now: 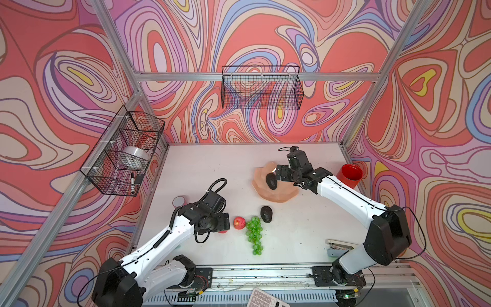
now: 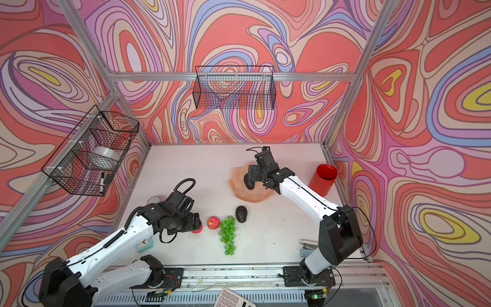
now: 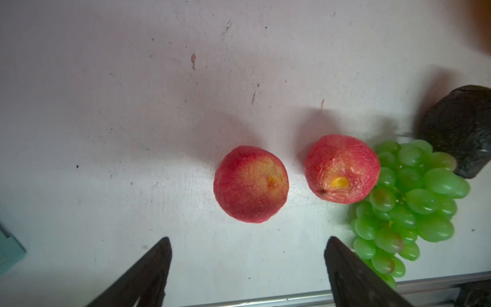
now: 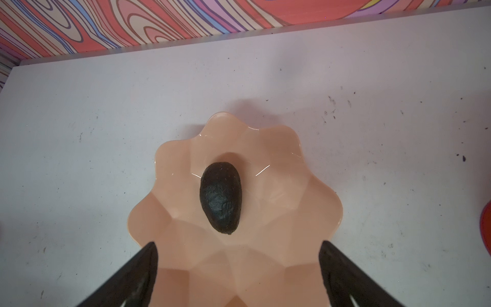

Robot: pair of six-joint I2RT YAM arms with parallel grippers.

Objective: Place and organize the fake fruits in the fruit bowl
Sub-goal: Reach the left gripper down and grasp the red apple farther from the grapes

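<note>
Peach-pink and glossy, the fruit bowl (image 4: 313, 202) on the white desk (image 3: 106, 106) holds one dark avocado (image 4: 221, 198), lying near its middle below the right gripper (image 4: 237, 243), whose jaws we see spread wide and empty. The left gripper (image 3: 247, 238), likewise released and holding nothing, hovers over a red apple (image 3: 251, 184) on the desk. A second apple (image 3: 342, 169) sits just beside it, apart, and touches the green grapes (image 3: 409, 202). We find a second avocado (image 3: 462, 133) just beside the grapes, outside the bowl.
</note>
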